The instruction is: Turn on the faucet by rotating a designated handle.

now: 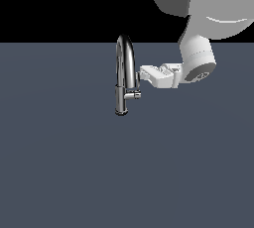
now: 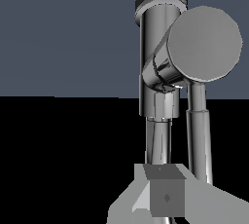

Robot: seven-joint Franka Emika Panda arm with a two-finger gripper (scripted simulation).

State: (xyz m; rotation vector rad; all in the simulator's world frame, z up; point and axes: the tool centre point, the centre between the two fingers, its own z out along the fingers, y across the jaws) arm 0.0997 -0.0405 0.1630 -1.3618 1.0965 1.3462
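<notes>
Bare simulator scene, no real room: flat slate-grey floor [image 1: 64, 172] under black void, lone chrome faucet [image 1: 122, 81] near centre, untextured white arm [image 1: 198, 58] at 2 o'clock.

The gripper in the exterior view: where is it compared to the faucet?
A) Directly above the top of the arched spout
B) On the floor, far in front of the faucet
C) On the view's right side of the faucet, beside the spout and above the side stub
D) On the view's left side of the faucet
C: the gripper comes in from the exterior view's right, level with the faucet's spout and above the side stub.
</notes>
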